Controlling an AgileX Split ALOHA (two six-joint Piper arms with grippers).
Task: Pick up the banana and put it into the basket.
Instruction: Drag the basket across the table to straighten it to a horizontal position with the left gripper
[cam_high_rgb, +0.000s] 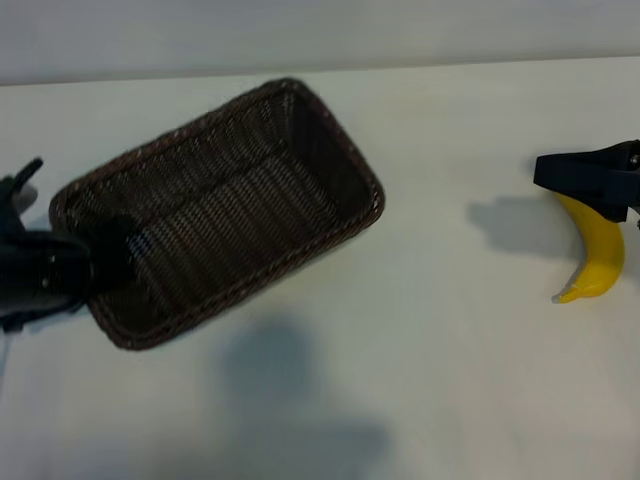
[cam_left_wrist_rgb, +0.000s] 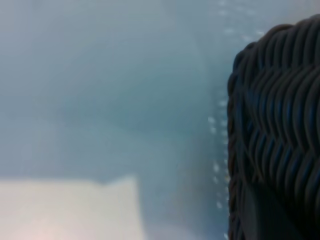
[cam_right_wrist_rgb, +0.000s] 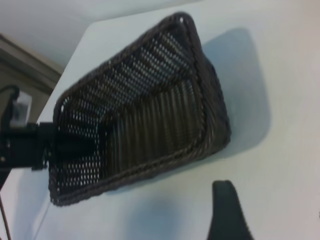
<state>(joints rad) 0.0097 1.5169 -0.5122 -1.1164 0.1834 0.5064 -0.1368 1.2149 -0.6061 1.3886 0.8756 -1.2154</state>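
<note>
Holding the basket (cam_high_rgb: 225, 205) by its short rim in my left pincer (cam_high_rgb: 95, 265); right pincer (cam_high_rgb: 585, 180) hangs open over the banana (cam_high_rgb: 598, 262) on the counter (cam_high_rgb: 450, 350). Light, smooth, bruisable: I'd grab mid-curve, gently

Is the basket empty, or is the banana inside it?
Empty. The basket shows only bare weave inside; the banana lies far off on the table by the right gripper.

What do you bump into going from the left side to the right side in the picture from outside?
Left gripper gripping the basket's end → basket → right gripper over the banana.
</note>
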